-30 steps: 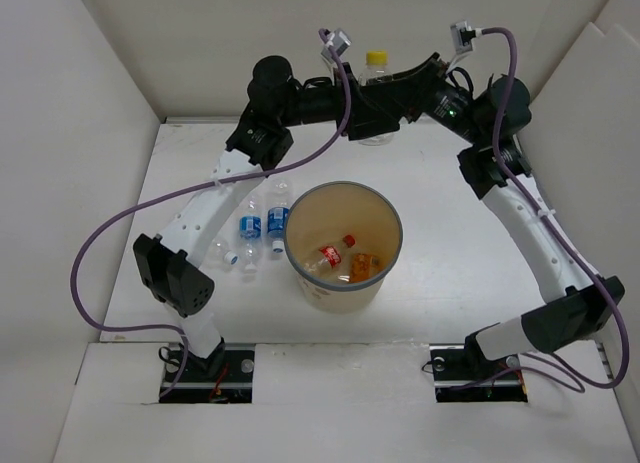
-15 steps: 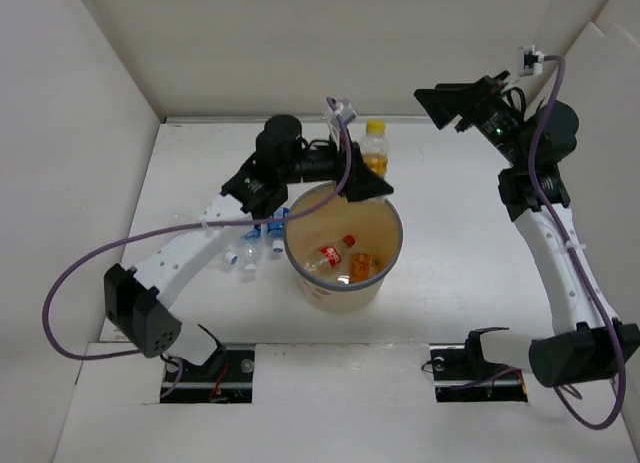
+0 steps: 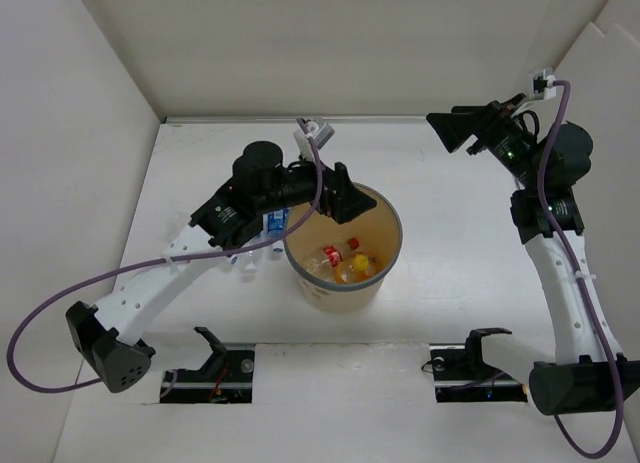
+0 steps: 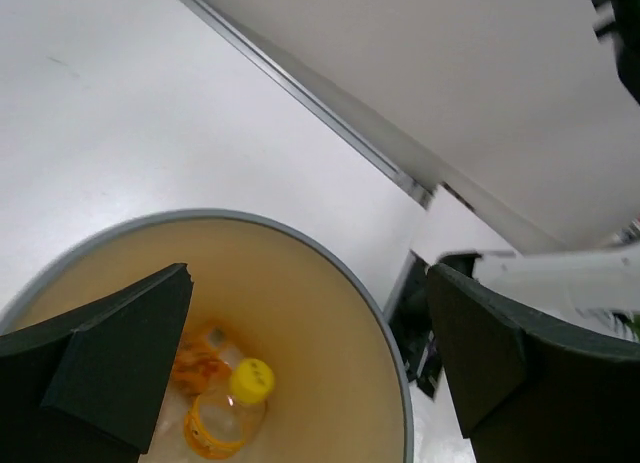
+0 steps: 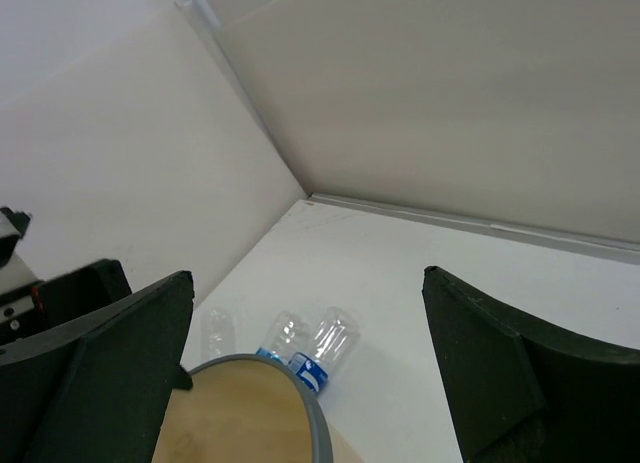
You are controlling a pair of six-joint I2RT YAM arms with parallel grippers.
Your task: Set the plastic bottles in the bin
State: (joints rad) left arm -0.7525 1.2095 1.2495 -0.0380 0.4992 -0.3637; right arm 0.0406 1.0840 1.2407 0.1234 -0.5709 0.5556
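The bin, a round tan bucket with a grey-blue rim, stands mid-table. Inside lie a red-labelled bottle and an orange bottle with a yellow cap. My left gripper hovers open over the bin's far-left rim, nothing between its fingers. The left wrist view looks down past that gripper onto the orange bottle at the bin's bottom. My right gripper is raised at the back right, open and empty. Blue-labelled bottles lie on the table just left of the bin.
The left arm covers most of the bottles left of the bin; one blue label shows. A plain clear bottle lies beside them. White walls close the table at the back and both sides.
Both grippers held the yellow-capped orange bottle at the back. The right one let go and withdrew to the right. The left one carried it over the bin and opened; it now lies inside.
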